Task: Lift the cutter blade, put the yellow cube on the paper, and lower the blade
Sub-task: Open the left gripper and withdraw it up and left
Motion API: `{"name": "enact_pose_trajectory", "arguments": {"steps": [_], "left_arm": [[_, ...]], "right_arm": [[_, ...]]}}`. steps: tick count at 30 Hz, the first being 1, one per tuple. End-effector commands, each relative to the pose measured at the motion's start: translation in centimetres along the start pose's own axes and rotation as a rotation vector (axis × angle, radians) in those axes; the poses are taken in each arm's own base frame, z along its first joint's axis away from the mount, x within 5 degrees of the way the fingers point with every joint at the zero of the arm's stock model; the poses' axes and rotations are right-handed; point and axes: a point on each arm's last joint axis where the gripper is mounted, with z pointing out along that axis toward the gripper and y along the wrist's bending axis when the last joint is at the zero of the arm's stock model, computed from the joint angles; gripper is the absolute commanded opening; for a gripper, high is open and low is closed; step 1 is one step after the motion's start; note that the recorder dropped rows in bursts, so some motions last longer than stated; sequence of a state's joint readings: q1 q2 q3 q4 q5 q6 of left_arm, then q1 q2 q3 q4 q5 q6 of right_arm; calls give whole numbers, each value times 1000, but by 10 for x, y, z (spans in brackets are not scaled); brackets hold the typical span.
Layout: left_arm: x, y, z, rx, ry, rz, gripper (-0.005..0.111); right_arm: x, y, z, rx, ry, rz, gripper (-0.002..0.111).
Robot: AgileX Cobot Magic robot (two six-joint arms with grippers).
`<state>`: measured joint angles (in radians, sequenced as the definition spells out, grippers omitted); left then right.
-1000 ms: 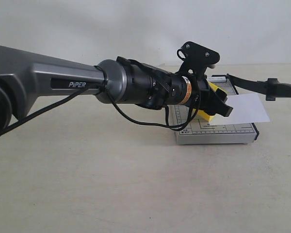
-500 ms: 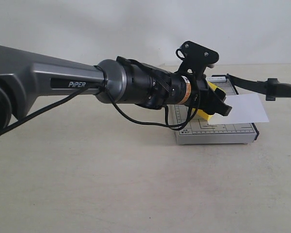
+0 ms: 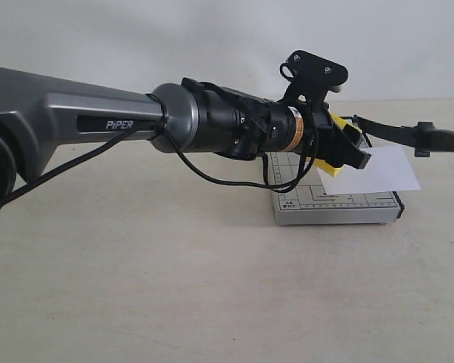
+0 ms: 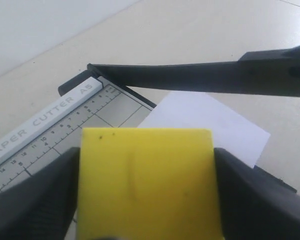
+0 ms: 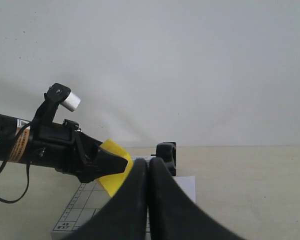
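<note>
Yellow cube (image 4: 146,182) clamped in left pincer (image 3: 346,151), tilted above paper (image 3: 386,169); right pincer (image 5: 148,200) closed

- The left arm (image 3: 98,125) stretches level from the frame's left edge to centre-right, its gripper (image 3: 346,150) clamped on the yellow cube (image 3: 334,144).
- The right gripper (image 5: 148,176) has its fingers pressed together.
</note>
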<state>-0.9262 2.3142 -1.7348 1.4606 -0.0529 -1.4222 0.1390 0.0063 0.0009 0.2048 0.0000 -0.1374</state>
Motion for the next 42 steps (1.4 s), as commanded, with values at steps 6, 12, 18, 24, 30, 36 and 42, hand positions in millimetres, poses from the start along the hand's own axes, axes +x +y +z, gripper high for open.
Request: {"name": "enact_pose_trajectory", "arguments": {"steps": [6, 12, 18, 24, 30, 36, 42], "left_arm": [[-7, 0, -3, 6, -18, 5, 78], [-8, 0, -3, 6, -22, 5, 78], [-31, 3, -19, -30, -70, 7, 78], [-72, 14, -75, -179, -139, -1, 76], [-66, 23, -138, -324, -97, -16, 43], [-54, 21, -208, -341, -100, -31, 15], [-29, 16, -283, -336, -143, -111, 11]], "right_arm": [[-1, 0, -1, 2, -13, -3, 0], [-1, 0, -1, 2, -13, -3, 0], [-1, 0, -1, 2, -13, -3, 0], [-1, 0, -1, 2, -13, -3, 0], [-1, 0, -1, 2, -13, -3, 0], [-1, 0, -1, 2, -13, -3, 0], [-1, 0, -1, 2, -13, -5, 0]]}}
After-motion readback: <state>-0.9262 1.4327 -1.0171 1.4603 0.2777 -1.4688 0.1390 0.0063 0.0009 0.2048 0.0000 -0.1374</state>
